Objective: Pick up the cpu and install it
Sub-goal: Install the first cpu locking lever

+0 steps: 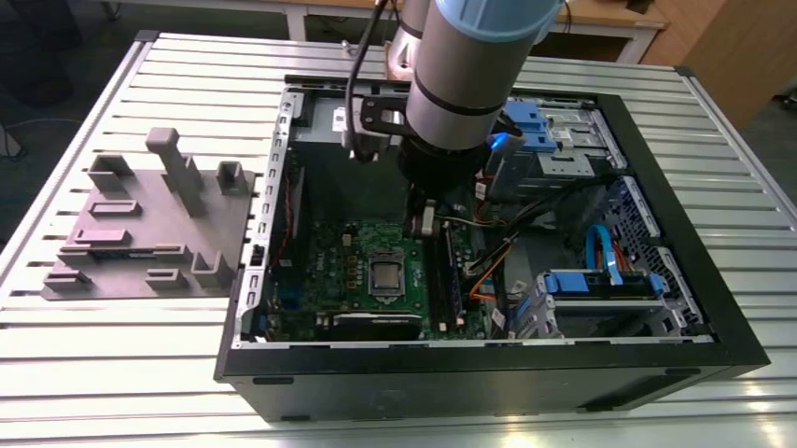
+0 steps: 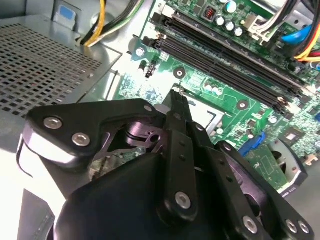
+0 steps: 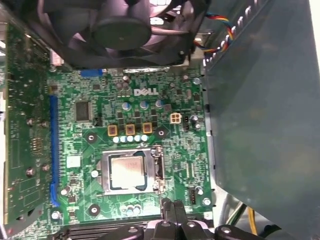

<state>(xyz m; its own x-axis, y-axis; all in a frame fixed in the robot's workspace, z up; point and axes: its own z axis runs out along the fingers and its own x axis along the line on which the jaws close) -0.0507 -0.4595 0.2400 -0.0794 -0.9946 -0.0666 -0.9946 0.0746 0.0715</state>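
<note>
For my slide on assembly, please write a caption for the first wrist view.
The cpu sits in its socket on the green motherboard, with the gripper above the board beside it.

I see the cpu (image 3: 125, 172) lying flat in its socket on the green motherboard (image 3: 150, 150), inside the open computer case (image 1: 498, 364). In the first wrist view its top is a silver-grey metal square with a pale rim, ringed by the socket's metal frame, its edges running square with the board. In the exterior view I make it out as a small grey square (image 1: 387, 274) near the middle of the board, just beside the long memory slots (image 1: 439, 280).
</note>
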